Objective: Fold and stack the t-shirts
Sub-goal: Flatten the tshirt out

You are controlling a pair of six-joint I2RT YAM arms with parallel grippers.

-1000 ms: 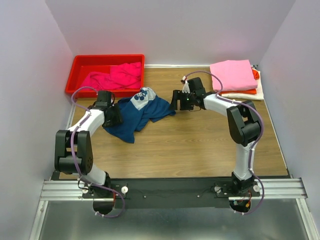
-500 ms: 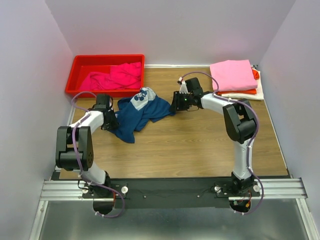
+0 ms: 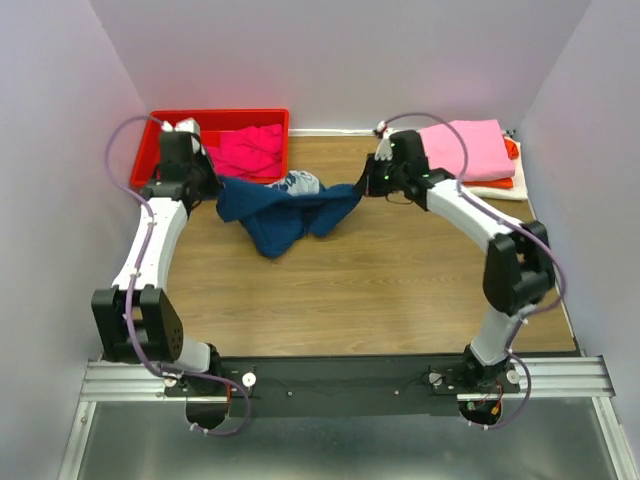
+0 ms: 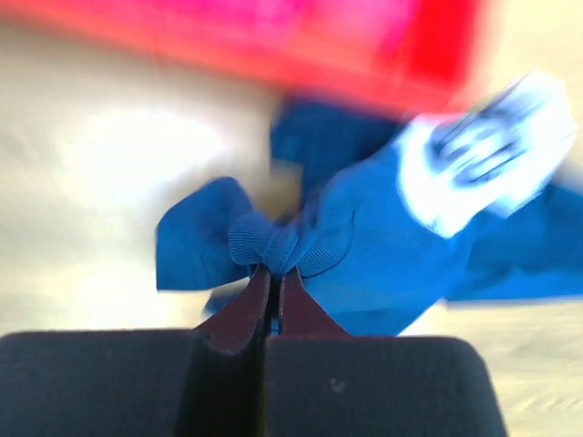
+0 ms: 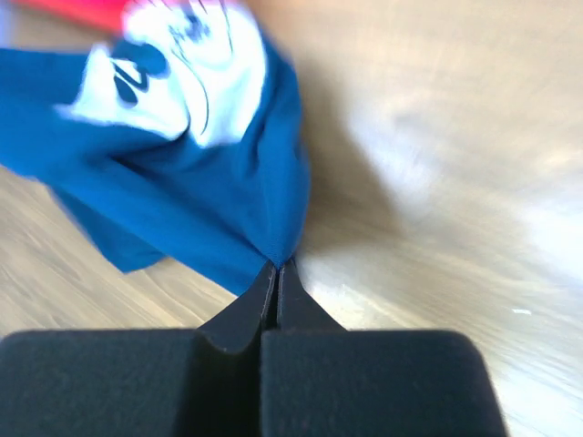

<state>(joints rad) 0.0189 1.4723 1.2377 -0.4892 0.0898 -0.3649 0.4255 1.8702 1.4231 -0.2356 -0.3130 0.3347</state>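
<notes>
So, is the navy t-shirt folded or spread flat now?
Neither. The navy t-shirt is crumpled, sagging in a bunch between the left fingers and the right fingers, each pinched shut on an edge.

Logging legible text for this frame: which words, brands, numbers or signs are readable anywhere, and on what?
No text can be read.
navy t-shirt: its white and light-blue print has dark marks, but it is too blurred in both wrist views and too small from above to tell whether it holds letters.
red bin and folded pink t-shirt: no label or writing visible.
</notes>
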